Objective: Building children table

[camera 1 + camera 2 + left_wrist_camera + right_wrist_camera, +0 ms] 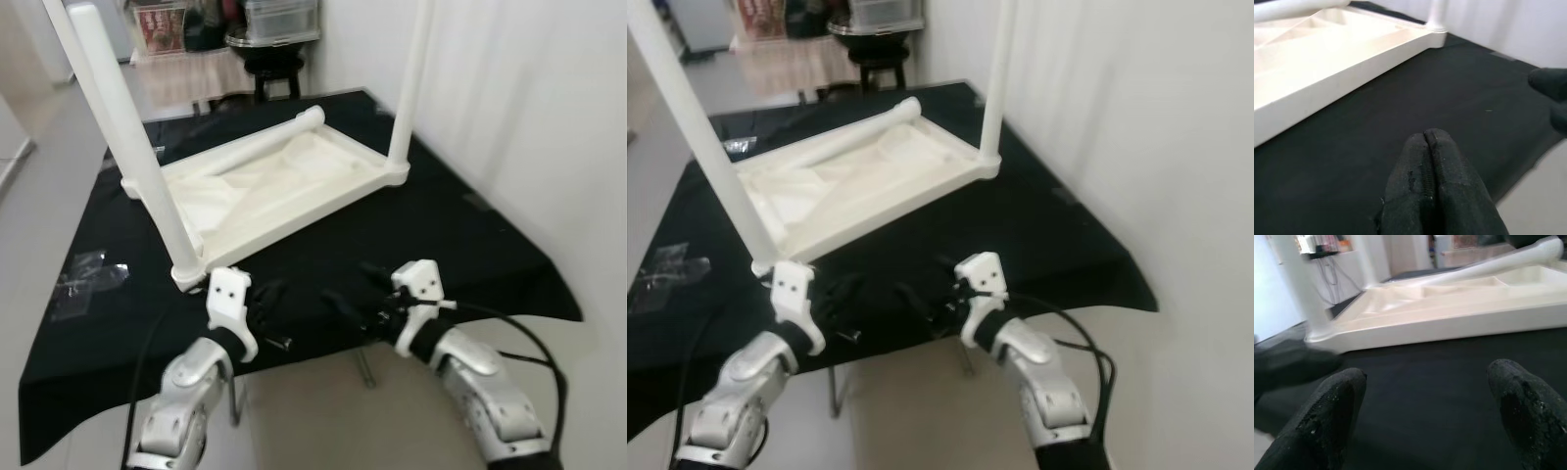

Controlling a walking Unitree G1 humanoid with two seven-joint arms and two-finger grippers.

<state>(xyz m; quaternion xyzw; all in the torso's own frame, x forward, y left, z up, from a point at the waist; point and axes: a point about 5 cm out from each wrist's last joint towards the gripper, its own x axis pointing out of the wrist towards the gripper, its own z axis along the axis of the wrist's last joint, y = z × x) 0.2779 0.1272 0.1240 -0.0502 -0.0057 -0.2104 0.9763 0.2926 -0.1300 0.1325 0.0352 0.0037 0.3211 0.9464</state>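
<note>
You are partway through the build. The white tabletop (265,191) lies upside down on the black-draped surface (460,245), and two legs already stand upright in its near corners: one on your left (132,147), one on your right (407,93). A third leg (250,147) stands upright in the far left corner, and a fourth lies loose along the far edge of the tabletop, not yet set in a socket as far as you can judge. So three legs are in, and the far right corner is still to be fitted.

Count: one tabletop, four legs in sight, three of them mounted. You can see the fourth leg here.

Your left gripper (1427,139) rests low over the cloth just in front of the tabletop's near edge, fingers pressed together and holding nothing. Your right gripper (1425,396) hovers over the cloth near the same edge, its two fingers (1332,406) spread wide, empty. Neither touches the tabletop.
</note>
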